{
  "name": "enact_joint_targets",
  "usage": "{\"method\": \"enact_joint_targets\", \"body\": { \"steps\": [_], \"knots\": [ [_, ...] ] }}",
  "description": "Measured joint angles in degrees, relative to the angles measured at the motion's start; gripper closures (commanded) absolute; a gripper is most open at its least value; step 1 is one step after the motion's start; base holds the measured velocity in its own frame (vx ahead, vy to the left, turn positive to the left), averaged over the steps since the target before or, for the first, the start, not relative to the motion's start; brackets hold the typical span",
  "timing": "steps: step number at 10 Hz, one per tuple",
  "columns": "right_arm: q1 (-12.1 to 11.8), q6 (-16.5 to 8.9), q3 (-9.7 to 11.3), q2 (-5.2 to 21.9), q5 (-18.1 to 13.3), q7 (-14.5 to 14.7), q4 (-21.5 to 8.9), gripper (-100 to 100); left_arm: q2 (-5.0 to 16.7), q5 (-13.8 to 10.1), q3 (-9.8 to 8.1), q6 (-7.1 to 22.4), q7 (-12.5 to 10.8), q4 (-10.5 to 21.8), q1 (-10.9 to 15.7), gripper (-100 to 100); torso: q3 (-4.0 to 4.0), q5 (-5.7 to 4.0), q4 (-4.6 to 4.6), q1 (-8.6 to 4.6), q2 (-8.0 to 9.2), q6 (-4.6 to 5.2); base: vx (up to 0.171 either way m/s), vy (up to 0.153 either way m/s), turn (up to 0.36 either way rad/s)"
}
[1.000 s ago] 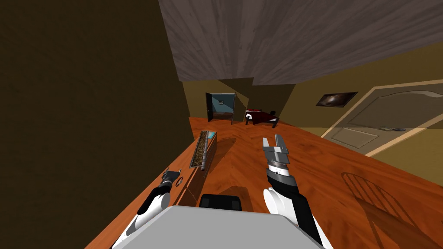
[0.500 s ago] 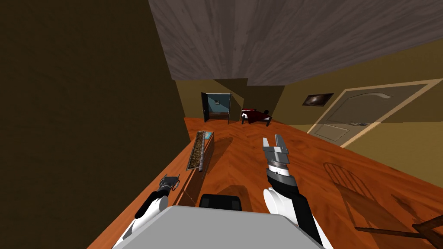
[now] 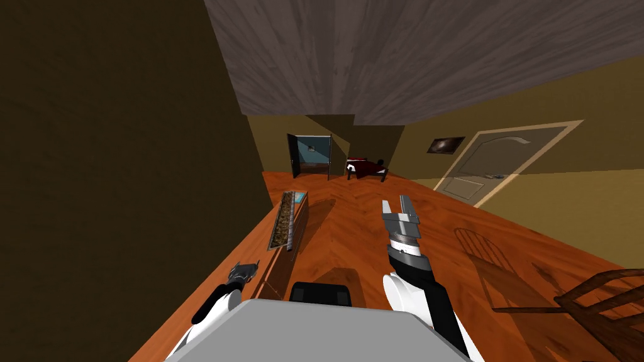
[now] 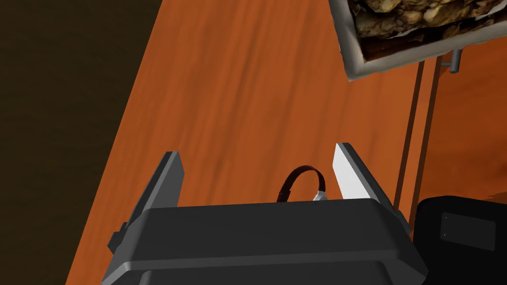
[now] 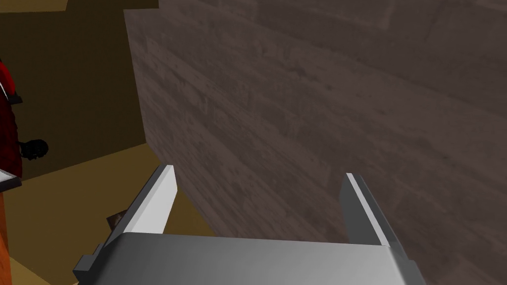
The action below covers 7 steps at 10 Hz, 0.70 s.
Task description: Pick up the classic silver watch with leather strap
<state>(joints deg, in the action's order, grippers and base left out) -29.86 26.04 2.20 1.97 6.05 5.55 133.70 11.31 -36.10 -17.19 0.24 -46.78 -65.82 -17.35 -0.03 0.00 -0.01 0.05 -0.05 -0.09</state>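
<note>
Wooden top (image 4: 237,89), watch (image 4: 301,179) half-hidden behind pincer (image 4: 257,158)

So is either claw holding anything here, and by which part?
Nothing is held. The left claw stands open around the watch, not clamping it; the right claw is open and empty.

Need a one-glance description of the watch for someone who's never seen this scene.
On the long orange-brown wooden top beside the dark wall sits a pale-rimmed tray of brown lumps. Short of it, between the open fingers of the left gripper, is the watch: a small arched brown strap with a silver bit at one end, unlike the big rectangular tray.
</note>
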Motion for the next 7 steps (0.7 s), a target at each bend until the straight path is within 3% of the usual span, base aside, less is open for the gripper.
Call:
{"method": "enact_joint_targets", "body": {
  "steps": [3,5,7],
  "knots": [
    [0.0,0.0,0.0,0.0,0.0,0.0,0.0,0,0.99,-2.21,-0.36,1.56,-3.18,5.58,1.29,-100,0.02,0.01,0.0,0.04,0.03,0.0,-0.015,0.019,-0.202],
    [0.0,0.0,0.0,0.0,0.0,0.0,0.0,0,0.31,-2.67,-1.97,3.73,-4.67,7.27,1.57,-100,0.02,0.01,0.0,0.02,0.03,0.0,-0.013,0.013,-0.093],
    [0.0,0.0,0.0,0.0,0.0,0.0,0.0,0,1.63,-4.72,-1.04,4.21,-6.71,10.78,2.0,-100,0.01,0.01,0.0,0.02,0.01,0.01,-0.008,0.009,-0.102]
  ]
}}
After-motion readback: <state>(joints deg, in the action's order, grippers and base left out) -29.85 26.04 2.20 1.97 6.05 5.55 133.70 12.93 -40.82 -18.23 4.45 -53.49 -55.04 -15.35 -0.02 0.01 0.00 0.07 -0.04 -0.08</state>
